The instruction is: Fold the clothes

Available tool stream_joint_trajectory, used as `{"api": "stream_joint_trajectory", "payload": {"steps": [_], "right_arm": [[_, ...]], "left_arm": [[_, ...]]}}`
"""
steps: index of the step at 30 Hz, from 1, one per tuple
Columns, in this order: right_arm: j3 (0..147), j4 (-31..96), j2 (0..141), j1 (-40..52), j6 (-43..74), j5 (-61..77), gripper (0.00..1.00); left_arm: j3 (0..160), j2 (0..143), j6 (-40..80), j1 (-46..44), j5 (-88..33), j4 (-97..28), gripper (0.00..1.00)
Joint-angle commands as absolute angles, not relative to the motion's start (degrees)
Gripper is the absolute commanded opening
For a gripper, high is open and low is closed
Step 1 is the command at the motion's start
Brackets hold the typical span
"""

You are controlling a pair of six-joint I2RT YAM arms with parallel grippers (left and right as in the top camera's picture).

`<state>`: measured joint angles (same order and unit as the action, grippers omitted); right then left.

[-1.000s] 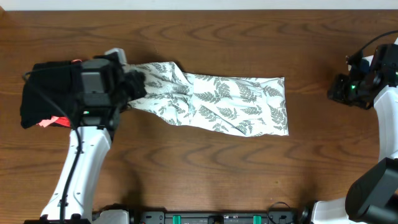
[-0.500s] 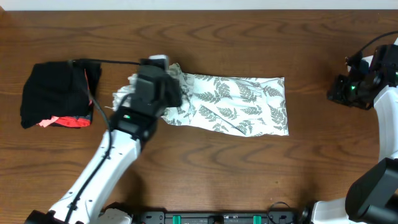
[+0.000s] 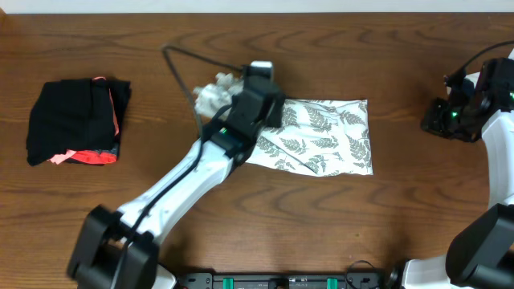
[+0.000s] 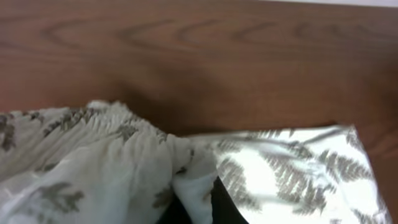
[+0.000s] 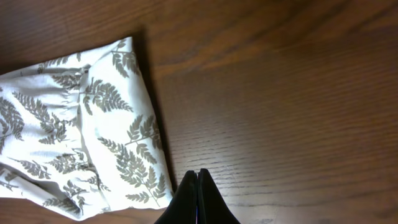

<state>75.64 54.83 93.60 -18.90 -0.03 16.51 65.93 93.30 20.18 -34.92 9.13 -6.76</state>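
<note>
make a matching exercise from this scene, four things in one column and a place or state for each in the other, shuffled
Things:
1. dress
2. black bundle
3. left arm
4. right arm

Places or states:
a. far left of the table, nothing touching it
b. jaws shut and empty, near the right edge
c. white with a fern print, lying mid table
d. stretched across the middle, jaws holding bunched printed cloth

Pairs: 1-c, 2-a, 3-d, 4-b
</note>
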Motion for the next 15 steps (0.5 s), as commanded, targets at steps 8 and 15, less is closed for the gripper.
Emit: {"api": "stream_joint_trajectory", "payload": {"steps": [8,15], "right_arm": [[76.05,54.72,93.38,-15.79,0.8,16.49,0.01],[76.05,54.83,93.38,-15.68,0.82,16.49,0.01]], "left_arm": [[77.71,102.41,29.17,-37.6,17.67,-13.93,0.06],[77.93,102.48,32.03,-41.3,22.39,-14.04,0.06]]}}
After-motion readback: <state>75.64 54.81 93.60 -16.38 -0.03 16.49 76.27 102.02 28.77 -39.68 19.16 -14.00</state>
